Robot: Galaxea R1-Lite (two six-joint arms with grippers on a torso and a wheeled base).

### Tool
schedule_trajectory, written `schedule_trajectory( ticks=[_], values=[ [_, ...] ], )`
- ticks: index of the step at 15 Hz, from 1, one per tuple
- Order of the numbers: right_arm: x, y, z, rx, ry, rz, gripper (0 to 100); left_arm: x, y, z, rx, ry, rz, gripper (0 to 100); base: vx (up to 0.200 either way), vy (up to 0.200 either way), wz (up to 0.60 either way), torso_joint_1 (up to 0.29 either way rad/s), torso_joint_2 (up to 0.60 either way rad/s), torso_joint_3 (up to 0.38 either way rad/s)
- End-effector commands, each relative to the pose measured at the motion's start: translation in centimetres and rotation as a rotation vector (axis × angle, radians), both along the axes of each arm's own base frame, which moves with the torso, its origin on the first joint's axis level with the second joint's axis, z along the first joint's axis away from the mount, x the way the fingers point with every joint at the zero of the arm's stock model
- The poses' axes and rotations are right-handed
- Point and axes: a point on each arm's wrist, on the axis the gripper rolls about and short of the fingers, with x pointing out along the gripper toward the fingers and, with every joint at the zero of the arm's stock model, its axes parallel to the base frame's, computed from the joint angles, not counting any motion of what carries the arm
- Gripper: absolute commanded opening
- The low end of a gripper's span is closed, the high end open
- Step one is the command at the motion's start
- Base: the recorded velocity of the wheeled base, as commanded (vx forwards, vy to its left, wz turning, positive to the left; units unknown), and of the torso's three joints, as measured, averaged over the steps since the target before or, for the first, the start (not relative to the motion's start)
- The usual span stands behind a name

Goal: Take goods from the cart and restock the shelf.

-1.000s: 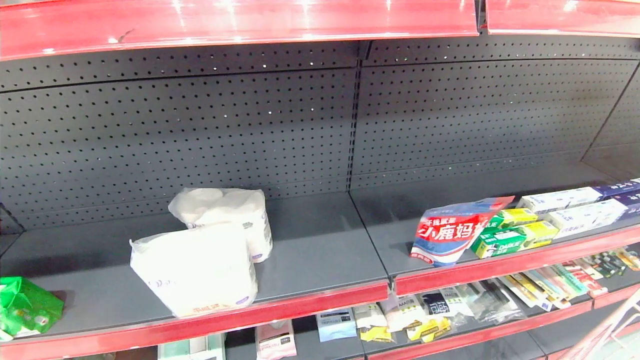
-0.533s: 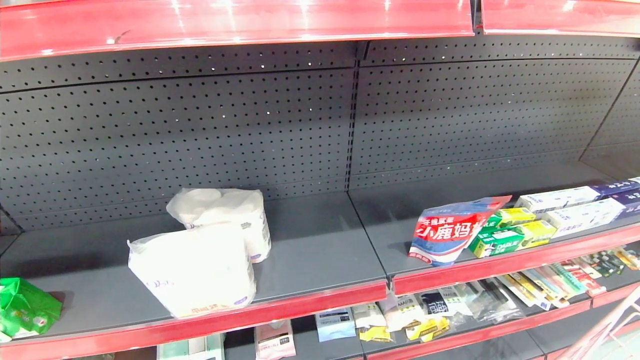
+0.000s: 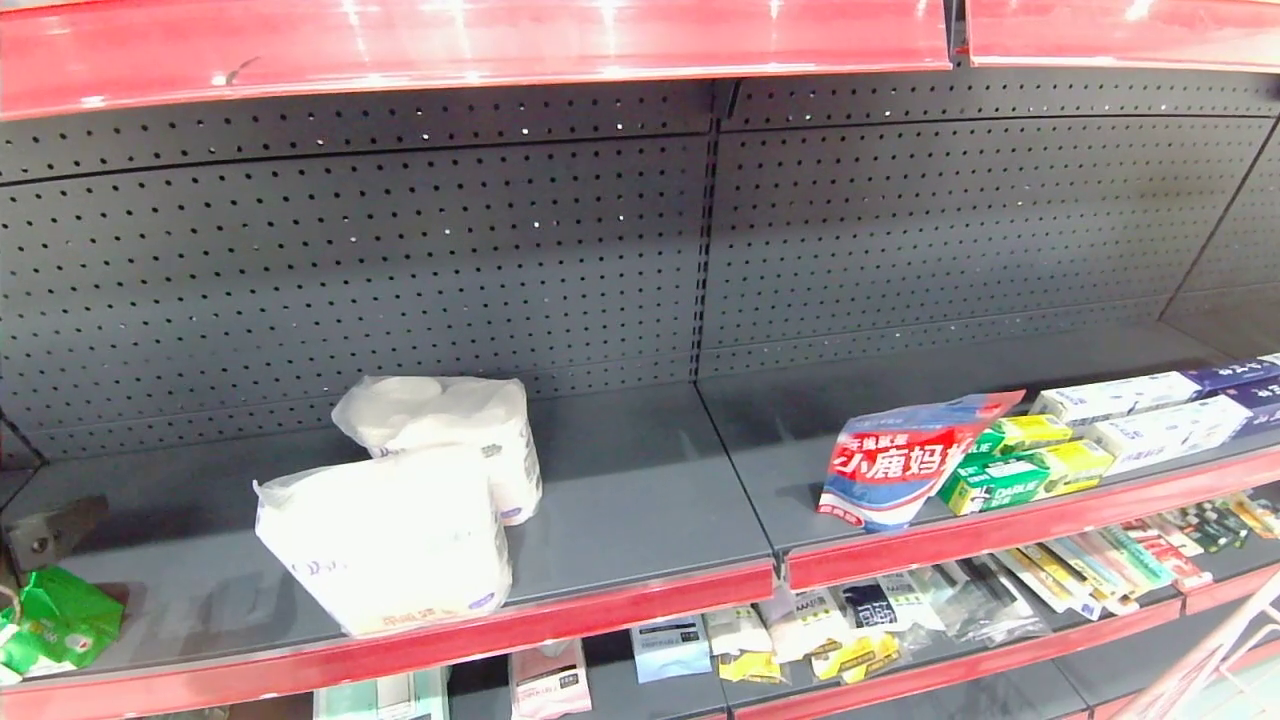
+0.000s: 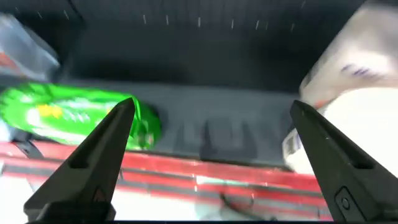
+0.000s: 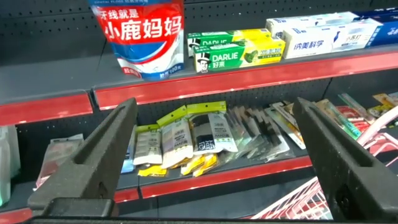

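Green packet (image 4: 74, 115) sits just outside the fingers of the left gripper (image 4: 212, 106), newly arrived at the shelf (image 3: 620, 480), spread and empty; right gripper (image 5: 216, 102) unmoved, also spread and empty. Handling the green packet appears due.

Shelf (image 3: 620, 500): bag (image 3: 55, 620) far L; tissue pack (image 3: 385, 540) w/ 2nd pack (image 3: 455, 425) behind; pouch (image 3: 895, 465) R, boxes (image 3: 1030, 470) beside.

The left fingers (image 4: 93, 168) and right fingers (image 5: 93, 163) are matte dark-grey wedges tapering to narrow tips.
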Motion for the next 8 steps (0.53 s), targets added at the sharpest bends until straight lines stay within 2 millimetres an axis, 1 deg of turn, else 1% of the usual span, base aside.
schedule_trajectory(
  ticks=[1, 2, 8],
  values=[
    [0.0, 0.0, 0.0, 0.0, 0.002, 0.0, 100, 1.9, 0.7, -2.1, -0.046, 0.129, 0.007, 100, 0.0, 0.0, 0.0, 0.0, 0.0, 0.0],
    [0.0, 0.0, 0.0, 0.0, 0.002, 0.0, 100, 2.0, 0.8, -2.4, -0.052, 0.144, 0.006, 100, 0.0, 0.0, 0.0, 0.0, 0.0, 0.0],
    [0.0, 0.0, 0.0, 0.0, 0.0, 0.0, 100, 3.9, 0.8, -5.6, -0.103, 0.266, -0.055, 100, 0.0, 0.0, 0.0, 0.0, 0.0, 0.0]
  ],
)
